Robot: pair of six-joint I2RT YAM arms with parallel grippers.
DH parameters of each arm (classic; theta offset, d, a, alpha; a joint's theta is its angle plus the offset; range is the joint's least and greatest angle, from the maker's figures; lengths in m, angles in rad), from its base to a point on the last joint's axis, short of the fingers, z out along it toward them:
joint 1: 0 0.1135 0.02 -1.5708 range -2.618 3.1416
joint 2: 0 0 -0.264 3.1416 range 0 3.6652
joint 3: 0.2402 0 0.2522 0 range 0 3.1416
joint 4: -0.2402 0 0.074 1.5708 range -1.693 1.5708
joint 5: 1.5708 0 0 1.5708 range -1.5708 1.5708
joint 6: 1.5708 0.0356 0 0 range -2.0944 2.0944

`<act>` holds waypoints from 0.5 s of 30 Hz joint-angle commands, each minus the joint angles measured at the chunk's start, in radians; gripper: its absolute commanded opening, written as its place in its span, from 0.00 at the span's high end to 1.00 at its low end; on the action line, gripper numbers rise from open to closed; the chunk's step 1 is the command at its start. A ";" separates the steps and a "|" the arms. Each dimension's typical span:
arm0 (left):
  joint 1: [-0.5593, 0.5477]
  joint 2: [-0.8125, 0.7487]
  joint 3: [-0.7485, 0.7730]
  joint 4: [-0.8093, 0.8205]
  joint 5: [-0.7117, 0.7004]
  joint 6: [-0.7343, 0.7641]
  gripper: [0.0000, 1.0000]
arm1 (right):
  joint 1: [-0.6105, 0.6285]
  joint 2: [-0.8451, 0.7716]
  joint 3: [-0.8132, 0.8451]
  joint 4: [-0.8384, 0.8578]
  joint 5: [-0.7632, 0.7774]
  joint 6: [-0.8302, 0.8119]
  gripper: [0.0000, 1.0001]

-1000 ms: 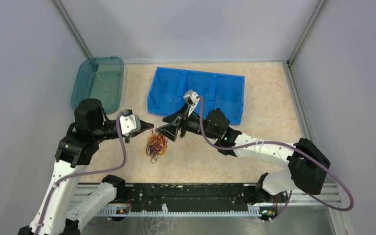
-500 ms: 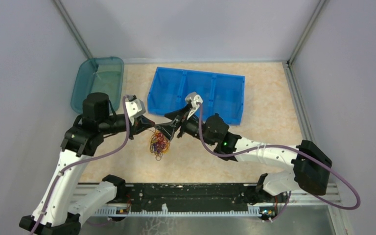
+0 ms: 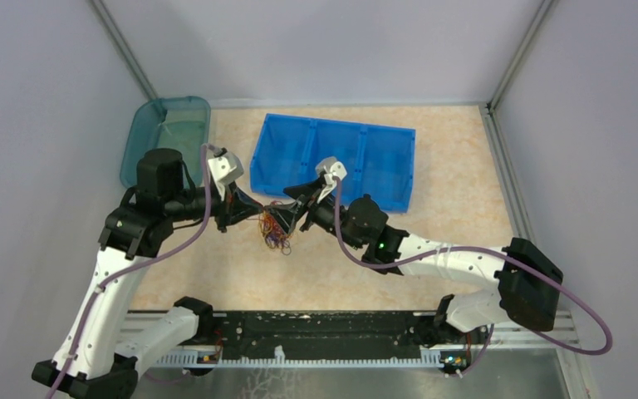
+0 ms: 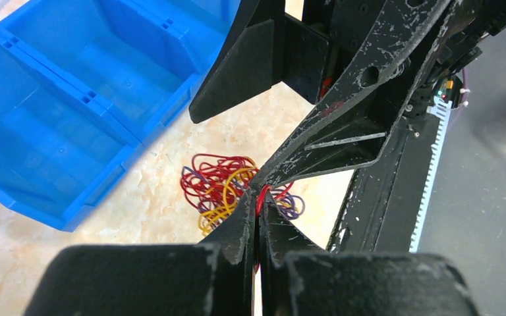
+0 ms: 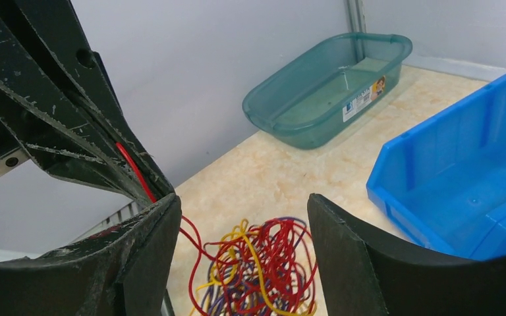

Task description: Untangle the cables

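The cables (image 3: 277,234) are a tangled bunch of thin red, yellow and purple wires hanging just above the tabletop; they also show in the left wrist view (image 4: 219,186) and the right wrist view (image 5: 263,266). My left gripper (image 3: 259,215) is shut on a red wire (image 4: 259,199) of the bunch. My right gripper (image 3: 283,220) is open, its jaws wide apart, pointing level at the bunch from the right. Its left finger touches the left gripper's tips.
A blue divided bin (image 3: 386,158) stands just behind the grippers. A teal translucent tub (image 3: 145,133) sits at the back left. Grey walls close in the table on three sides.
Both grippers have turned but hardly moved, and their tips still meet. The cable bunch has been lifted and shifted slightly right and back.
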 commanded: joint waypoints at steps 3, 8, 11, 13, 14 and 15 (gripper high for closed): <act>-0.005 0.010 0.044 -0.019 0.025 -0.063 0.98 | 0.013 -0.016 -0.007 0.064 -0.009 -0.012 0.29; -0.006 0.017 0.050 -0.018 0.026 -0.077 0.99 | 0.014 -0.046 -0.037 0.043 -0.023 -0.006 0.29; -0.006 0.017 0.055 -0.019 0.028 -0.078 1.00 | 0.015 -0.088 -0.076 0.023 -0.014 0.002 0.29; -0.005 0.017 0.058 -0.019 0.034 -0.078 1.00 | 0.014 -0.112 -0.095 0.014 -0.017 0.008 0.29; -0.005 0.018 0.058 -0.019 0.036 -0.080 1.00 | 0.014 -0.120 -0.102 0.013 -0.020 0.011 0.29; -0.005 0.019 0.060 -0.019 0.037 -0.082 1.00 | 0.016 -0.124 -0.103 0.011 -0.025 0.015 0.29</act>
